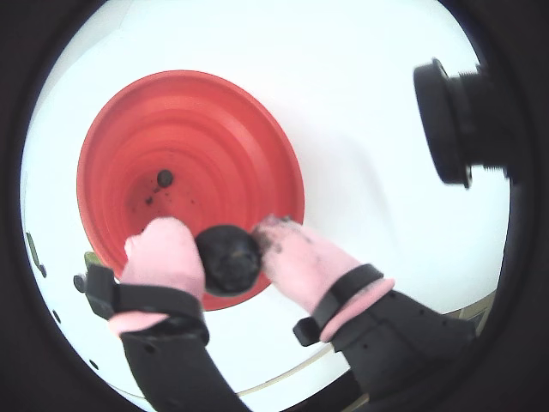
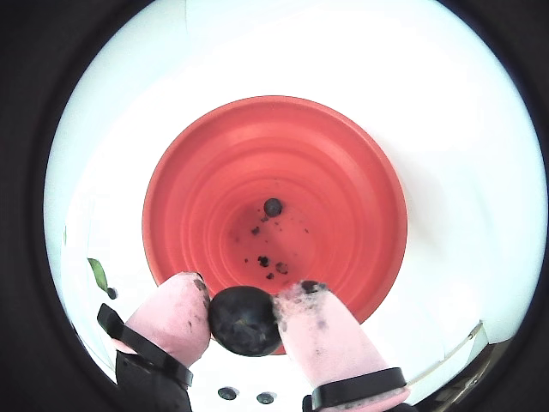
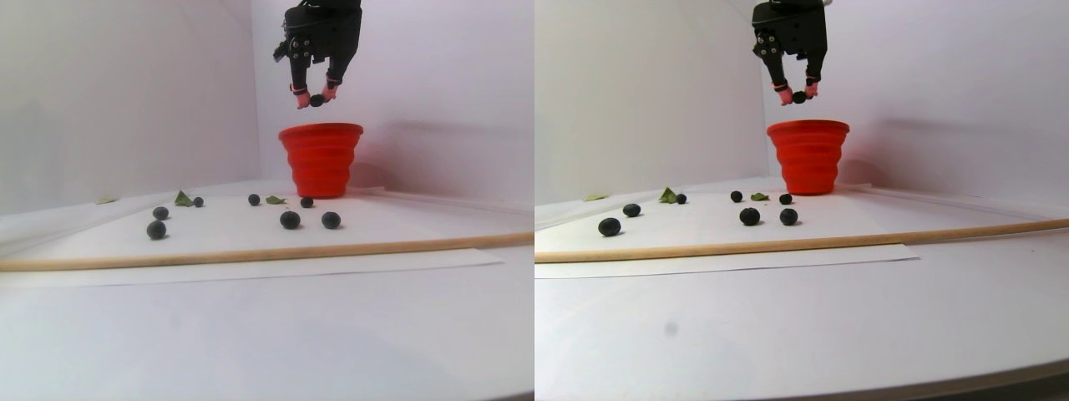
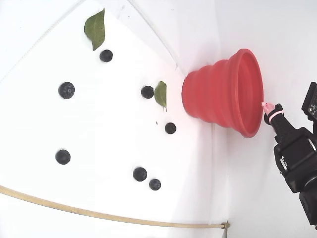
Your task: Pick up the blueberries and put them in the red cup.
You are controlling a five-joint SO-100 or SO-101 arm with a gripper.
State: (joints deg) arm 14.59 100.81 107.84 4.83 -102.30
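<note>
The white counter (image 3: 250, 334) meets white walls, and a long wooden stick (image 3: 250, 252) lies across it. The red cup (image 2: 274, 215) stands near the back edge with one blueberry (image 2: 273, 206) inside. The jaws squeeze shut on another blueberry (image 2: 245, 321), held over the cup's near rim. I think this is the drop step: move a bit inward, then open. Seven loose blueberries (image 4: 66, 90) and green leaves (image 4: 95, 28) wait on the counter.
</note>
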